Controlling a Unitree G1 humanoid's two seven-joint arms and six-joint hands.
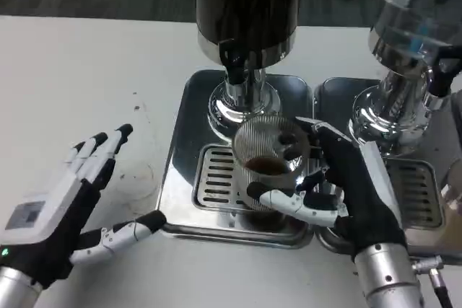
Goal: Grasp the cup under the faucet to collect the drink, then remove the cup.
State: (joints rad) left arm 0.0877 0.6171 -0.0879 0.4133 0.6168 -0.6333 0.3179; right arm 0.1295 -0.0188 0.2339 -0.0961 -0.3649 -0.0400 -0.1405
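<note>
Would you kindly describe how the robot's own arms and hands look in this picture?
Both forearms are silver cylinders. The left hand has a white back plate with a small grey marking, a black palm and white-and-black fingers. The right hand looks the same, and a thin cable runs beside its wrist.

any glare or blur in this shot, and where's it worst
Head view: the second dispenser at upper right is smeared and streaky, the worst blur; bright glare on the chrome base behind the cup; the right robot hand and left robot hand look sharp.
</note>
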